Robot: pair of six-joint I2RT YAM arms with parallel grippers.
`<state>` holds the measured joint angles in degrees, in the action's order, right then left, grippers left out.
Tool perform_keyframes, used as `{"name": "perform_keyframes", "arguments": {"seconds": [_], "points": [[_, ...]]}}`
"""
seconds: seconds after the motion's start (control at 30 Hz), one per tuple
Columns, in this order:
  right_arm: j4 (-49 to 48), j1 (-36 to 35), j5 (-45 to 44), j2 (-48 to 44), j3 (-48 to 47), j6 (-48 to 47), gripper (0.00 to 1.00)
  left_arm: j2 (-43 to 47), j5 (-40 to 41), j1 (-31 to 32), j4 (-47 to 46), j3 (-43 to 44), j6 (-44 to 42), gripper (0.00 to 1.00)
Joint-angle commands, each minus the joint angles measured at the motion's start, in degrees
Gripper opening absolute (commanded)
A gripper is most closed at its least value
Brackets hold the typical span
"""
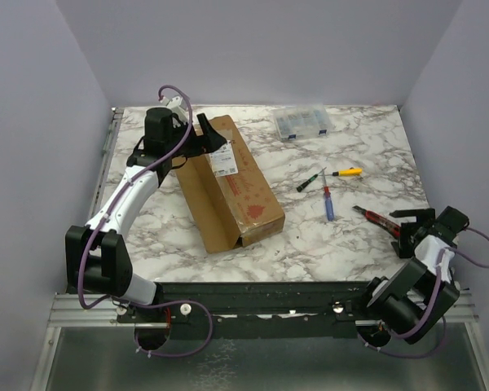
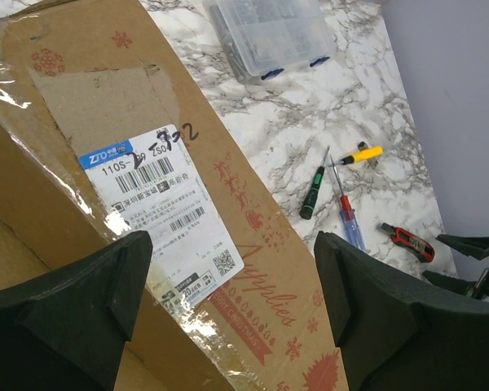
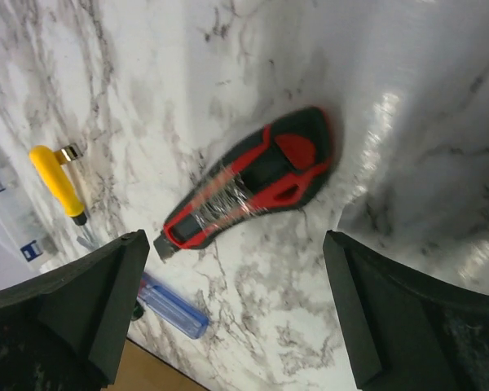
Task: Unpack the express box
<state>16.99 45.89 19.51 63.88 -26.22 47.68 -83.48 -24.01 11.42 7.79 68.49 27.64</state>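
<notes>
Well, the long brown express box [image 1: 232, 183] has a white label [image 2: 159, 216] and red print [image 2: 261, 305]. It lies under the open left fingers [image 2: 65, 309], upper left; the right fingers [image 3: 57, 318] are open too.

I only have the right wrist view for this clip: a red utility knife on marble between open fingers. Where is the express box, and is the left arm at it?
Observer: The express box lies diagonally on the left half of the table, well apart from the utility knife.
Operator: And the left gripper?
Observer: The left gripper is open at the box's far end, above its white label; I cannot tell whether it touches.
Operator: Any tools I'm missing?
Observer: A green-handled screwdriver lies right of the box, apart from it.
</notes>
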Motion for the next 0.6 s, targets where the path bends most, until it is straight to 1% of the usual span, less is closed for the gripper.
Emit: {"name": "perform_keyframes", "arguments": {"seconds": [0.0,0.1,0.2,0.27,0.33,0.4,0.5,0.57], "points": [[15.5,0.3,-8.7,-6.0,-3.0,-3.0,1.00,-0.1,-0.4,1.1,-1.1,-0.7,0.1,0.88],[18.7,-2.0,-10.1,-9.6,-3.9,-3.7,1.00,0.2,1.3,1.5,-1.0,-1.0,-0.3,0.88],[17.9,-4.9,-7.9,-12.1,-5.4,-7.4,1.00,0.0,3.1,1.7,-0.7,-1.0,-0.2,0.87],[13.7,-11.8,-5.9,-13.1,-7.4,-11.3,1.00,0.3,5.2,1.6,-0.5,-1.5,0.0,0.86],[11.7,-21.4,-3.1,-11.7,-11.2,-16.0,1.00,1.0,8.4,1.5,0.3,-2.6,-0.4,0.86],[9.0,-29.5,2.8,-9.2,-14.4,-19.0,1.00,2.2,11.5,1.0,2.7,-3.9,-0.5,0.86],[3.2,-40.9,11.0,-5.2,-17.1,-20.3,1.00,6.0,12.6,-1.9,5.5,-8.1,1.6,0.86],[2.2,-49.6,8.9,-2.0,-20.5,-21.8,1.00,9.6,12.9,-4.4,8.1,-11.3,2.7,0.86]]}}
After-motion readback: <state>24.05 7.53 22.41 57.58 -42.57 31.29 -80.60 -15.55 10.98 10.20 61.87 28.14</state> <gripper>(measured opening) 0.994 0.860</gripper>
